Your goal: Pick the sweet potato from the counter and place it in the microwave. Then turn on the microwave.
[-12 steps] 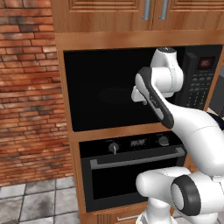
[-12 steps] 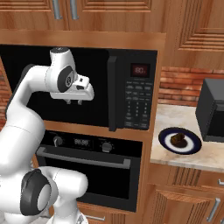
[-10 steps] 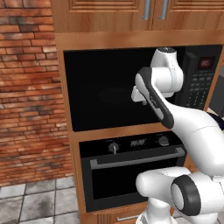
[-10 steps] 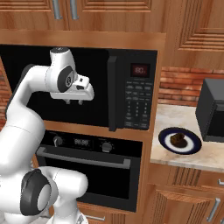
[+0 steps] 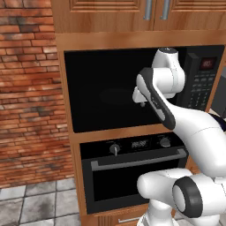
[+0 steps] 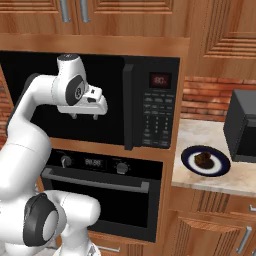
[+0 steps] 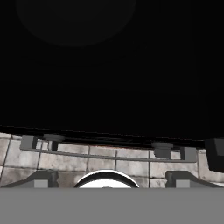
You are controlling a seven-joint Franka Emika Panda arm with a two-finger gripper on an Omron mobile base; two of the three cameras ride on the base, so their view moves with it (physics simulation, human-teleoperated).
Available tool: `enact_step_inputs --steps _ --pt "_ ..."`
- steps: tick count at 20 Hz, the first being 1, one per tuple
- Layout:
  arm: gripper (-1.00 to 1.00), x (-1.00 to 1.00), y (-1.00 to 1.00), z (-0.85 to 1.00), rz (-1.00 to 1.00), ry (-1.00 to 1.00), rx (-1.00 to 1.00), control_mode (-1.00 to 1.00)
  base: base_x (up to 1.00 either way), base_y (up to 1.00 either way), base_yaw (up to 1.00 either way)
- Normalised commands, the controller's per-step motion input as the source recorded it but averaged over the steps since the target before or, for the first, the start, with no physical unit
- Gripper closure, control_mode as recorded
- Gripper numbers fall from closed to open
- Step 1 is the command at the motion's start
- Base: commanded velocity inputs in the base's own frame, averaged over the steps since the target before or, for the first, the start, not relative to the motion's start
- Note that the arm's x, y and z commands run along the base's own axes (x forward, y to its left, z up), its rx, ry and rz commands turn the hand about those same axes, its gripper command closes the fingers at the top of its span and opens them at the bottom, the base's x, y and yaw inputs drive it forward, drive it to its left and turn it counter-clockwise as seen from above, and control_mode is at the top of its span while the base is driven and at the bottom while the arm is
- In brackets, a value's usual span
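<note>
Rising from the lower right of the left base view, the white arm bends up across the microwave point(image 5: 132, 88), whose wide dark door fills the middle of the frame under wooden cabinet doors. The gripper point(image 5: 142, 102) hangs just right of centre, in front of the door glass, fingers pointing down. A brick wall point(image 5: 26, 88) takes up the left side, and the black oven point(image 5: 132, 172) with its knobs and bar handle sits below the microwave.

Over in the right base view, the arm comes up from the lower left and the gripper point(image 6: 85, 116) hangs left of centre, before the microwave point(image 6: 150, 105) door, its two short fingers set wide apart with nothing between them. The keypad and red display stand right of centre. At the right, on the counter point(image 6: 220, 175), the sweet potato point(image 6: 203, 159) lies on a round blue-rimmed plate point(image 6: 188, 162), well apart from the gripper. A dark grey box appliance point(image 6: 242, 125) stands at the right edge, just behind the plate.

Across the hand view, black door glass covers the upper two thirds; the oven's bar handle point(image 7: 109, 154) runs across the lower part over floor tiles point(image 7: 131, 166), and the finger tips point(image 7: 41, 178) sit spread at the bottom corners.
</note>
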Motion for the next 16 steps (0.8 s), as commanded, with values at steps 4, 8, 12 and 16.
enact_step_inputs --steps 4,8,12,16 --pt "-1.0 0.0 0.0 0.0 0.0 0.0 0.0 1.0 0.0 0.0 0.0" --pt "-1.0 0.0 0.0 0.0 0.0 0.0 0.0 1.0 -0.09 -0.01 0.0" --pt "-1.0 0.0 0.0 0.0 0.0 0.0 0.0 1.0 -0.2 -0.18 0.0" --pt "-1.0 0.0 0.0 0.0 0.0 0.0 0.0 1.0 -0.21 -0.28 0.0"
